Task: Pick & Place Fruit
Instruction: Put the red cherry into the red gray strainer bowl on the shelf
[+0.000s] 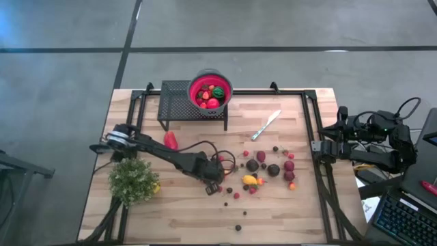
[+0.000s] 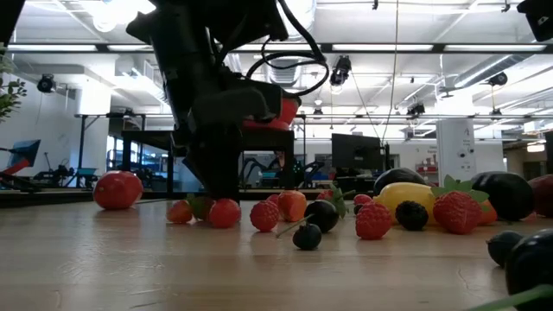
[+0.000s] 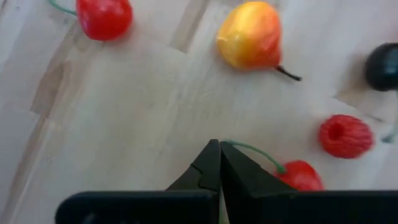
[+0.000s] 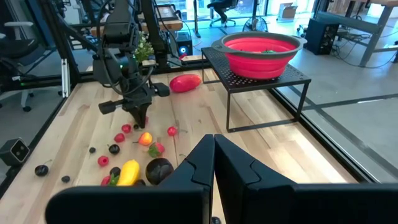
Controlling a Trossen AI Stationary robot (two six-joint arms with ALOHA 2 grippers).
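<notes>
Small toy fruits [image 1: 263,171] lie scattered on the wooden table, right of centre. My left gripper [image 1: 213,186] stands at their left edge, pointing steeply down, shut, with its tips [image 3: 219,146] at the table. A red cherry [image 3: 301,176] lies right beside one finger, its green stem curving up to the tips. Nearby lie another cherry [image 3: 102,17], a yellow-orange fruit [image 3: 249,34], a raspberry [image 3: 345,135] and a dark berry [image 3: 382,65]. My right gripper [image 4: 214,142] waits shut, folded back at the table's right edge [image 1: 326,147]. My left gripper pinches the free end of the cherry's green stem [image 3: 231,144] between its two fingertips, coming from above and slanting down. The stem arcs slack from the tips to the cherry, which rests on the table against the finger's side [image 2: 225,212].
A red bowl [image 1: 210,90] holding fruit sits on a black mesh stand [image 1: 179,102] at the far side. A larger red piece [image 1: 171,141] lies left of centre, a bushy green plant [image 1: 134,179] at the near left, a silver knife [image 1: 266,125] beyond the fruits.
</notes>
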